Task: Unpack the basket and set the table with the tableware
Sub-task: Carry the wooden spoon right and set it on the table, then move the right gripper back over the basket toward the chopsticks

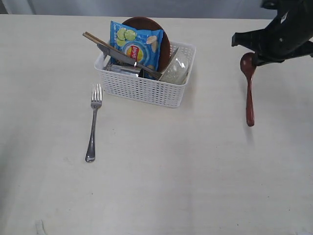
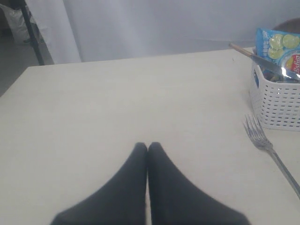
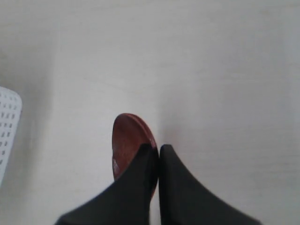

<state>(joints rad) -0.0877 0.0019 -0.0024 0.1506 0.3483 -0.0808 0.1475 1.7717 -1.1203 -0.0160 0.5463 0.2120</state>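
- Tableware nearest me: one silver fork (image 1: 93,125) lies flat on the table (image 1: 171,186), tines toward the basket and just short of its front wall.
- My left gripper (image 2: 147,145) hangs over bare tabletop with its jaws pressed together and nothing between them.
- One dark red wooden spoon (image 1: 249,93) is well to the right of the basket, bowl end farthest from me.
- My right gripper (image 3: 158,149) is squeezed together, tips right at the spoon's bowl. They pinch it.
- One white lattice basket (image 1: 146,88) sits on the table toward the far edge.
- Inside it, one blue chip bag (image 1: 137,46) stands upright showing lime slices and a red-and-yellow logo too small to read.
- A pair of brown chopsticks (image 1: 112,48) and one knife (image 1: 104,49) slant across the bag's front, jutting over the left rim.
- A pale glossy vessel (image 1: 176,68) leans in the right end.
- One round dark brown plate (image 1: 164,36) stands behind the bag, mostly hidden.
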